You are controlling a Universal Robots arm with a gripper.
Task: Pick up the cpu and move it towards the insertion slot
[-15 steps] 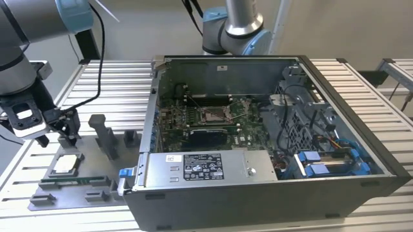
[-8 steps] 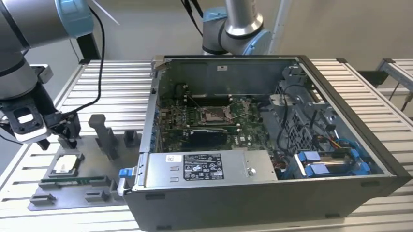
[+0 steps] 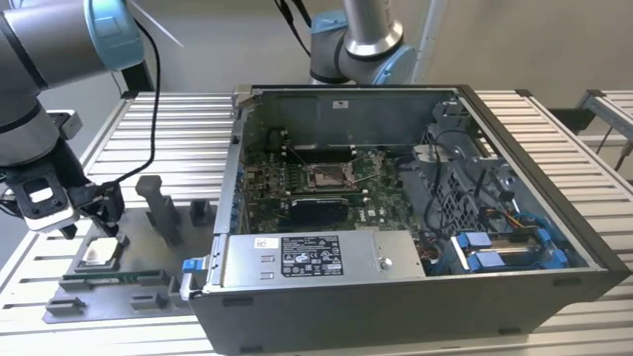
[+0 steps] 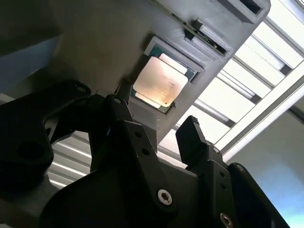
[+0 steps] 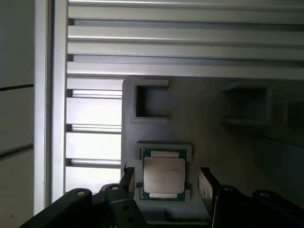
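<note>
The cpu [image 3: 99, 252] lies flat with its silvery top up in a recess of the grey tray [image 3: 133, 297], at the exterior view's left. My gripper [image 3: 91, 228] hovers just above it, open. In both wrist views the black fingers [image 5: 205, 184] stand on either side of the cpu [image 5: 164, 175] with a gap to each edge and do not touch it. The second wrist view shows the cpu [image 4: 160, 80] beyond the gripper [image 4: 156, 111]. The insertion slot [image 3: 327, 176] is the shiny framed socket on the green board inside the open computer case [image 3: 524, 148], well off toward the exterior view's right.
A long green memory stick [image 3: 114, 277] lies in the tray in front of the cpu. Upright grey posts [image 3: 163, 211] rise from the tray between the gripper and the case wall. A second arm's base [image 3: 356, 44] stands behind the case. Ribbed aluminium table [image 5: 190, 42] surrounds the tray.
</note>
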